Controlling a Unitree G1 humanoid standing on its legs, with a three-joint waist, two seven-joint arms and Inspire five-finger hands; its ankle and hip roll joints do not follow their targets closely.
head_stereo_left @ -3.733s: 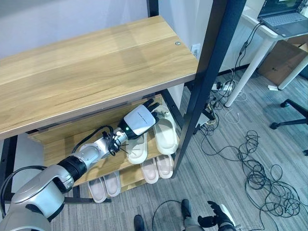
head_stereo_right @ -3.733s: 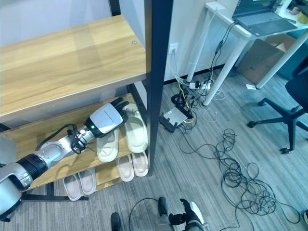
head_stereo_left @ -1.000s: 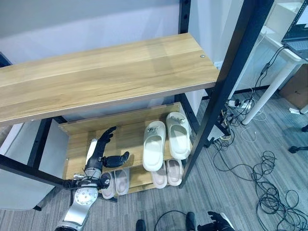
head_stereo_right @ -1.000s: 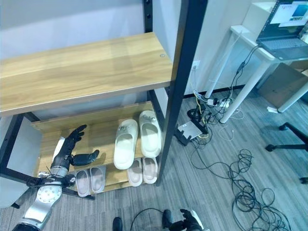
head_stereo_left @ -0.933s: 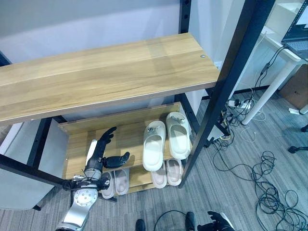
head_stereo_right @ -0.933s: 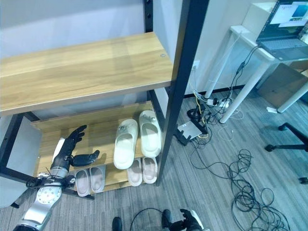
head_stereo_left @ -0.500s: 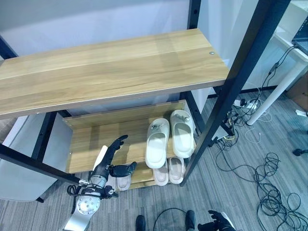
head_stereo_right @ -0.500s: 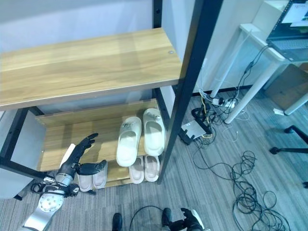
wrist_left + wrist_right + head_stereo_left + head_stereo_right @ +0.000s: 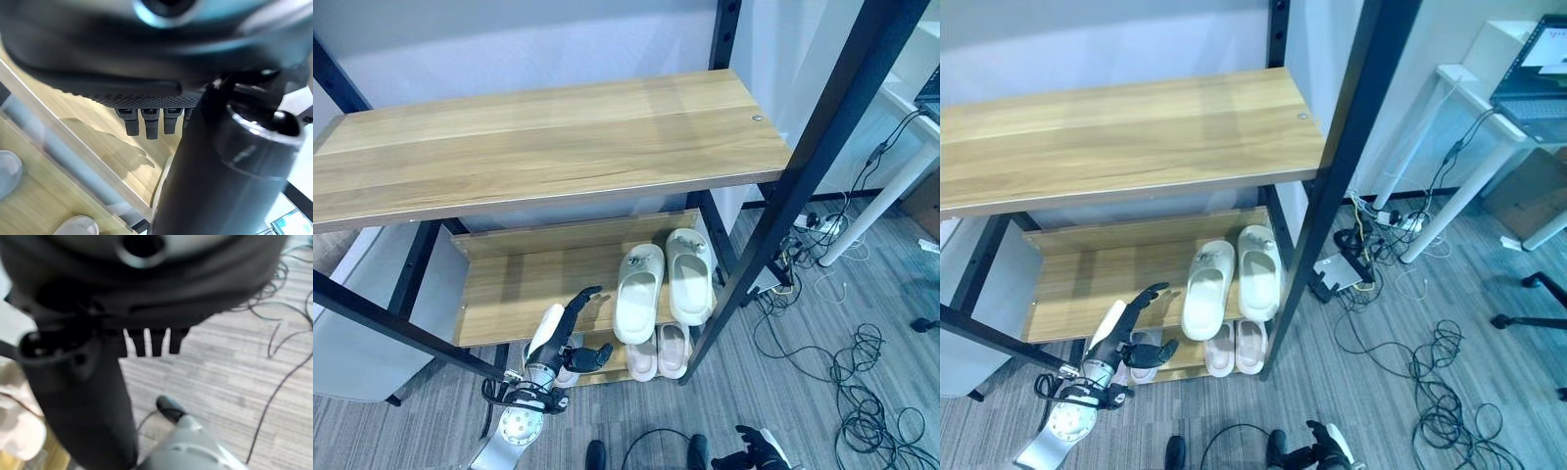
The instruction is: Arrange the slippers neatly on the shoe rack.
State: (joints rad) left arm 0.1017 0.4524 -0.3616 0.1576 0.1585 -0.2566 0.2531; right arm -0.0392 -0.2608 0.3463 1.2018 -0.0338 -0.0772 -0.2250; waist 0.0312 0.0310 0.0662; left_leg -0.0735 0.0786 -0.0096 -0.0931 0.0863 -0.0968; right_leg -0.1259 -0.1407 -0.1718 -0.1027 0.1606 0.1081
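Note:
Two white slippers lie side by side at the right end of the rack's middle shelf (image 9: 519, 294): the left one (image 9: 638, 291) and the right one (image 9: 690, 276), toes toward the wall. Pale pink slippers (image 9: 658, 349) sit on the lowest shelf beneath them, and another pair (image 9: 1143, 352) is partly hidden behind my left hand. My left hand (image 9: 558, 333) hovers open in front of the middle shelf's front edge, left of the white slippers and apart from them, holding nothing. My right hand (image 9: 759, 455) hangs low over the floor, fingers relaxed.
A wide wooden top shelf (image 9: 548, 137) overhangs the middle shelf. Black uprights (image 9: 808, 166) frame the rack's right front corner. Loose cables (image 9: 862, 411) lie on the grey carpet, and a white desk (image 9: 1459, 108) with a laptop (image 9: 1538, 83) stands to the right.
The camera has shifted. My left hand, which lay on the left white slipper 3.7 s ago, has drawn back and down to the shelf's front edge, open. Both white slippers stay in place.

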